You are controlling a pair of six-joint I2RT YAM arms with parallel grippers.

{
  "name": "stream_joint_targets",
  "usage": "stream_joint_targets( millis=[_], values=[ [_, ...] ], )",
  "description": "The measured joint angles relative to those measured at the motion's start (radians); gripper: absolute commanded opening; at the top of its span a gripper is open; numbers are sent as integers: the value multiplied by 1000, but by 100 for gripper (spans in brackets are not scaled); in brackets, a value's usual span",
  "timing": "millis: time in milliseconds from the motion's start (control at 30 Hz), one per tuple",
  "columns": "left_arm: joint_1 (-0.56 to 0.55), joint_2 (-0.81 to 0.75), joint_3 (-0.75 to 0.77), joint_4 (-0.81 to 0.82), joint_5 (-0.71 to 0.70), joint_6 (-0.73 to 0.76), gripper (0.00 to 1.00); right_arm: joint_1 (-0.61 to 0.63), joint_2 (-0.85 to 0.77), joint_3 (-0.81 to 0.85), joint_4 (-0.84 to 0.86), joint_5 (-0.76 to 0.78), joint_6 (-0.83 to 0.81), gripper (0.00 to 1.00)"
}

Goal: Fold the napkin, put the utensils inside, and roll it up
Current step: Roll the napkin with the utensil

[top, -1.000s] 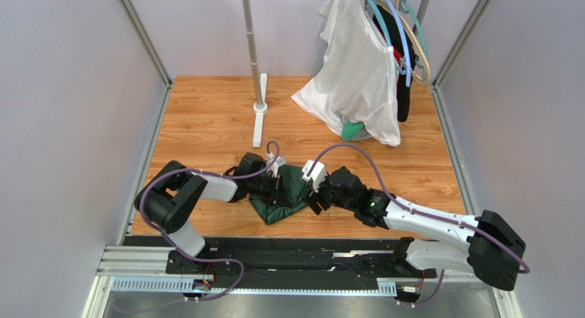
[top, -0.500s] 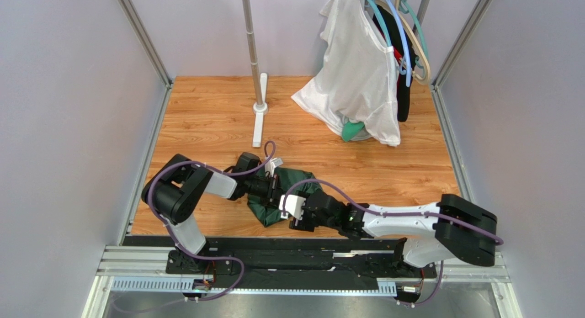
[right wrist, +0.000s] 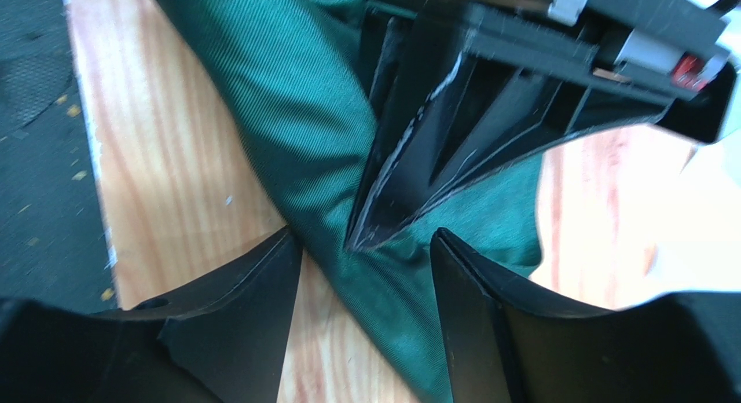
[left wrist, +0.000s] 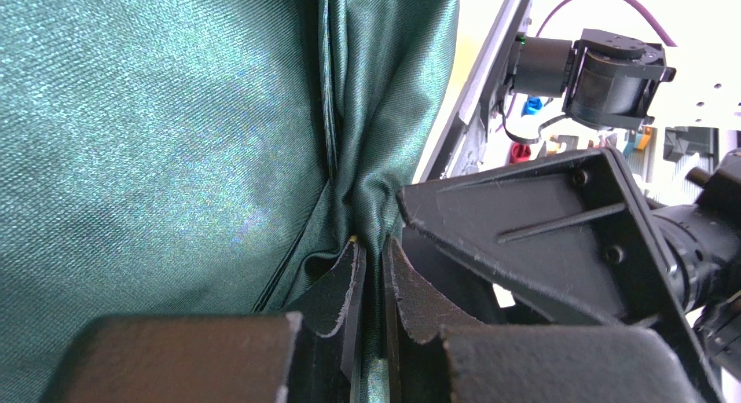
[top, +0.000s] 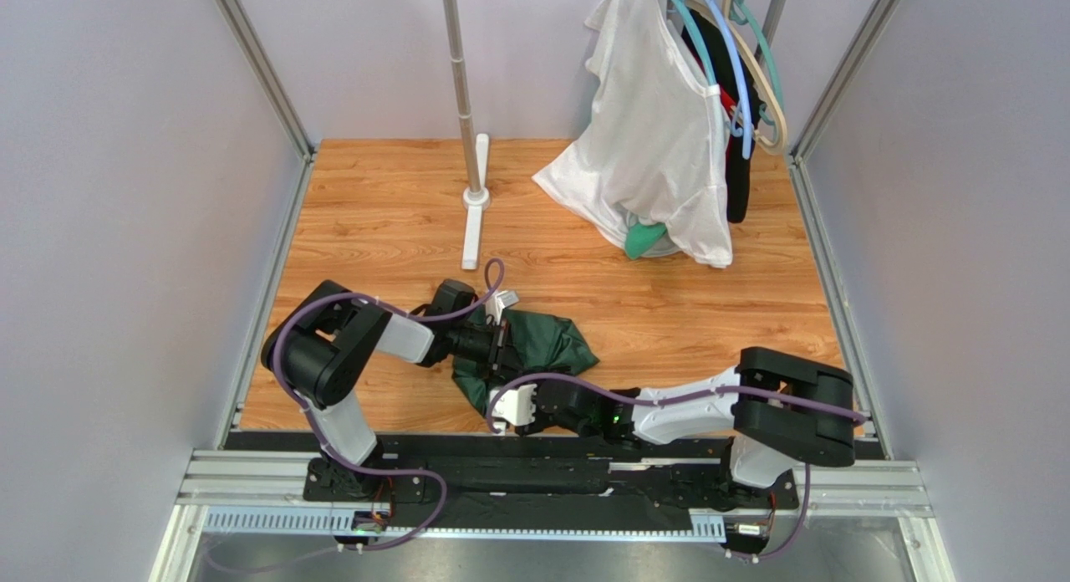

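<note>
The napkin [top: 546, 344], a dark green cloth, lies bunched on the wooden table near its front edge. My left gripper [top: 502, 348] comes in from the left and is shut on a fold of it; in the left wrist view the cloth [left wrist: 174, 116] is pinched between the pads [left wrist: 343, 281]. My right gripper [top: 494, 404] lies low along the front edge, just below the bundle. It is open, and a green corner [right wrist: 383, 281] lies between its fingers [right wrist: 235, 307] over the wood. The left gripper's fingers [right wrist: 417, 160] show just ahead of it. The utensils are out of view.
A white garment [top: 653, 143] hangs on hangers at the back right, with a brighter green piece [top: 644, 240] under it. A metal pole on a white foot [top: 474, 193] stands at the back centre. The black rail [top: 540, 463] borders the table's near edge.
My right arm has swung from the napkin's right side down to the front edge below it, and its jaws narrowed slightly. The left gripper stayed shut on the cloth.
</note>
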Motion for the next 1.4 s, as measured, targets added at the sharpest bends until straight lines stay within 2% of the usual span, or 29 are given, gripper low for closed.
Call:
stream_joint_targets(
  millis=[67,200,467,500,567,600,700,767,800,933,967,1167,1400],
  values=[
    [0,1,0,0,3,0,6,8,25,2,37,24,-23,55],
    [2,7,0,0,8,1,5,17,64,18,59,50,-52,37],
    [17,11,0,-2,-2,6,6,18,77,39,-3,63,-47,14],
    [18,11,0,-2,-2,6,8,18,78,50,-21,62,-43,8],
    [19,11,0,-2,-2,8,13,18,82,67,-53,63,-37,4],
    [19,11,0,-2,-2,8,22,18,85,75,-64,64,-34,1],
    [24,11,0,-7,-9,11,40,18,103,116,-124,83,-18,0],
    [27,8,0,-26,-25,15,47,18,114,138,-153,96,-2,0],
    [30,0,2,-45,-29,19,56,18,117,146,-164,104,10,0],
    [33,-56,25,-143,-59,54,66,15,116,169,-200,141,51,0],
    [32,-72,28,-161,-75,65,71,11,116,179,-215,150,63,0],
    [31,-172,48,-288,-176,122,73,2,115,220,-300,153,128,0],
    [26,-257,123,-312,-324,129,74,12,117,220,-331,75,132,0]
  ],
)
